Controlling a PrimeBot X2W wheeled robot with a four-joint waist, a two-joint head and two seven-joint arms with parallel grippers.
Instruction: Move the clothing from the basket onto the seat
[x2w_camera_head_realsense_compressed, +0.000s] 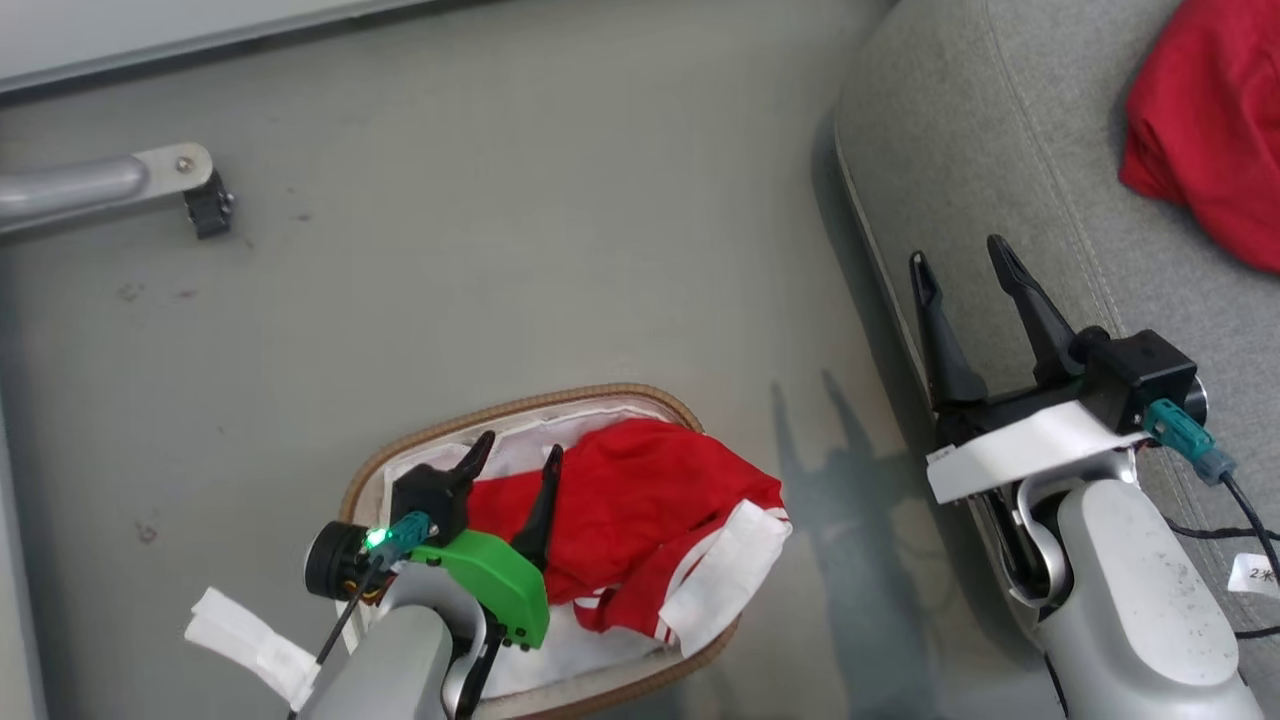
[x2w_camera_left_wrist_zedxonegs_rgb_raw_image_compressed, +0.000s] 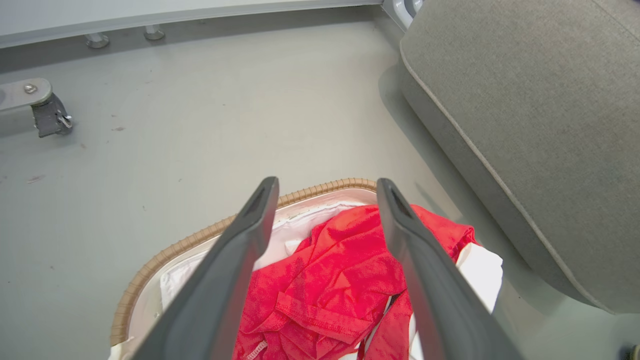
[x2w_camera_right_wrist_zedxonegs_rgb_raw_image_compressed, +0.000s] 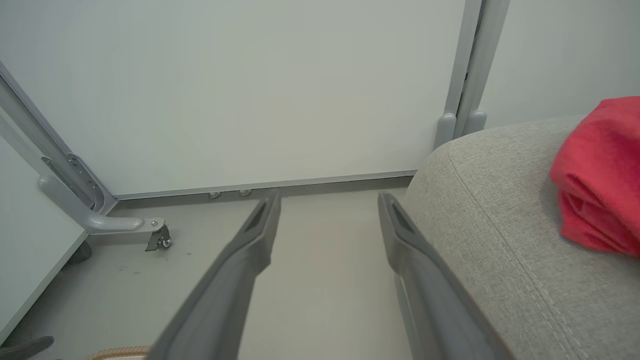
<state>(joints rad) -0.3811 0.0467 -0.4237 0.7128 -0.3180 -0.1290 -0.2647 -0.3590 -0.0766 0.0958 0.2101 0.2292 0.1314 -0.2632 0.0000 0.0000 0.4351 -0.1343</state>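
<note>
Pale grey floor (x2w_camera_head_realsense_compressed: 500, 200) carries everything. A large grey woven-fabric seat (x2w_camera_head_realsense_compressed: 1000, 150), with a rounded edge and a seam line, stands along the floor's right side. Near the seat's far right corner lies a soft plain red garment (x2w_camera_head_realsense_compressed: 1210, 130), bunched, well clear of the seat's edge.

A small white basket (x2w_camera_head_realsense_compressed: 520, 405) with rounded corners and a brown woven rim sits on the floor, apart from the seat's front edge. Inside it, over the white cloth liner (x2w_camera_head_realsense_compressed: 570, 650), lies the crumpled red garment with white trim (x2w_camera_head_realsense_compressed: 640, 500). Its white panel hangs over the basket's rim on the side towards the seat.

Left gripper (x2w_camera_head_realsense_compressed: 520, 450) hovers over the basket's left half, its two dark fingers spread wide with nothing between them. The tips are well above the red folds, not touching the cloth. Right gripper (x2w_camera_head_realsense_compressed: 958, 252) hangs by the seat's front edge, fingers likewise wide apart and empty.

Judgement: one garment is on the seat, one to go. The piece in the basket looks light, limp, not slippery and not fragile. It will likely sag and trail when lifted, and the liner may snag along with it. Best hold is the raised ridge of folds at the heap's centre, pinched deep and clear of the liner.
</note>
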